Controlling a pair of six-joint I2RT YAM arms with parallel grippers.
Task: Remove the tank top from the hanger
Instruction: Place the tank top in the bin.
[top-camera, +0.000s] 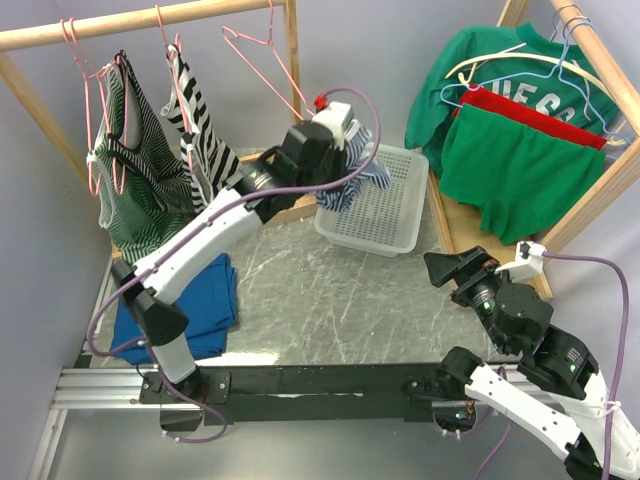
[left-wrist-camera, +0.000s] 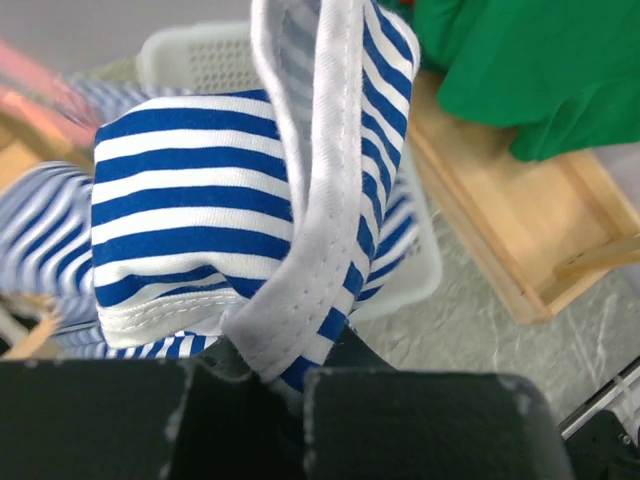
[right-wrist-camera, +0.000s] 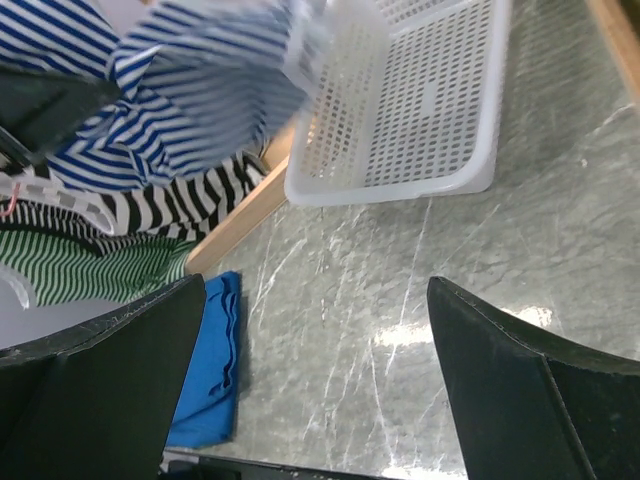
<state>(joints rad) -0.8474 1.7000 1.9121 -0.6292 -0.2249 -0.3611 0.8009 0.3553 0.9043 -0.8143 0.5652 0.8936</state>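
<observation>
Blue-striped tank top hangs clamped in left gripper over the basket, upper centre (right gripper gapes empty).

white basket: far middle of bench | blue cloth: lying flat, bench's left edge | green sweatshirt: hung on right wooden rack, red garment in front
</observation>
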